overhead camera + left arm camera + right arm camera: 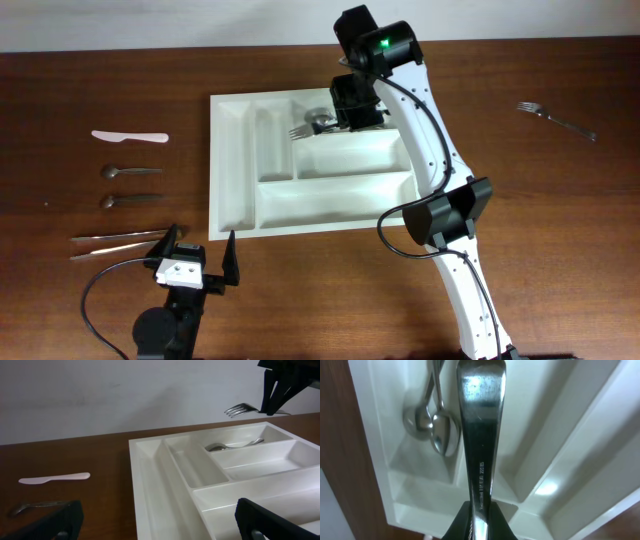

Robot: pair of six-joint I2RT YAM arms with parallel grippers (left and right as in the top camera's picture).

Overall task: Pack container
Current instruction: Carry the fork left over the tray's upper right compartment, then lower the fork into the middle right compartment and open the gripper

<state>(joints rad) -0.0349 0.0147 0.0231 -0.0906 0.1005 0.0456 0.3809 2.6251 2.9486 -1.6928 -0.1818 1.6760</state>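
Dark wood table [320, 290], pale blank wall [100, 395] behind. Right gripper [479, 512] is clamped on the fork [480, 435] by its handle end. In overhead the tines point toward 9 o'clock, and the fork is held above the tray [232, 170], not touching it. The tray sits mid-table, long side running 9 to 3. The fork hangs roughly over the crosswise compartment at the tray's 12 o'clock edge, where two spoons [322, 119] already lie.

Step in hand, my read: put the fork in the middle crosswise compartment, next to that one. To do it well:
- Lower until the fork is below the rim.
- Keep the handle parallel to the compartment's length so the tines clear the divider at 9 o'clock.
- Let go low so it doesn't bounce out.

Left gripper [200, 245] is spread wide and empty, just off the tray's 7 o'clock corner.

Outward at 9 o'clock of the tray, on the table:
- a white knife [130, 136]
- two loose spoons [128, 172]
- two long metal pieces [118, 240], type unclear

A spare fork [557, 120] lies well apart at 2 o'clock. Most of the packing looks undone.
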